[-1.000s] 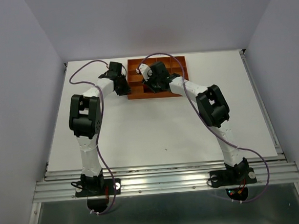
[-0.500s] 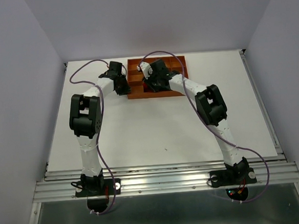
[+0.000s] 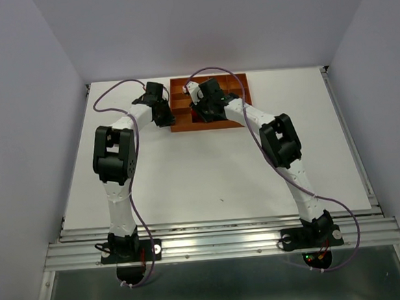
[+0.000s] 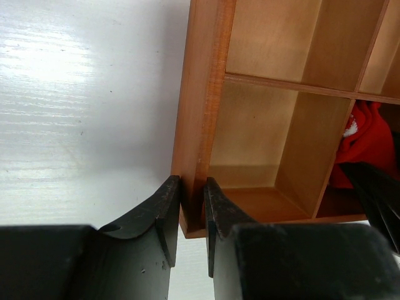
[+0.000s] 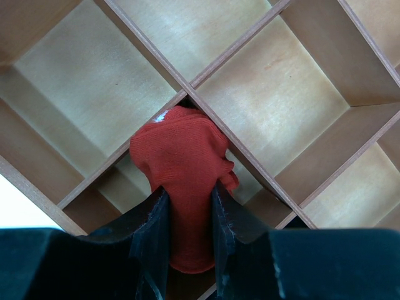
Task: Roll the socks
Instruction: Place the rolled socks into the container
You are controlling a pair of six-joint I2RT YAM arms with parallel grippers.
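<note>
A red sock (image 5: pixel 181 156), bunched into a bundle, lies in a front compartment of the orange-brown gridded tray (image 5: pixel 275 106). My right gripper (image 5: pixel 186 194) is shut on the sock's lower part, above that compartment near the tray's front. The left wrist view shows the same sock (image 4: pixel 359 144) in a cell at the right. My left gripper (image 4: pixel 192 187) is shut on the tray's left wall (image 4: pixel 200 94) at its near corner. From above, the left gripper (image 3: pixel 165 118) sits at the tray's left edge and the right gripper (image 3: pixel 199 112) is over the tray (image 3: pixel 242 85).
The tray stands at the back middle of the white table (image 3: pixel 209 177). Grey walls close in the table on the left, right and back. Purple cables loop from both wrists over the back of the table.
The right wrist has shifted slightly left and further back over the tray, still holding the red sock. The left arm has not moved.
</note>
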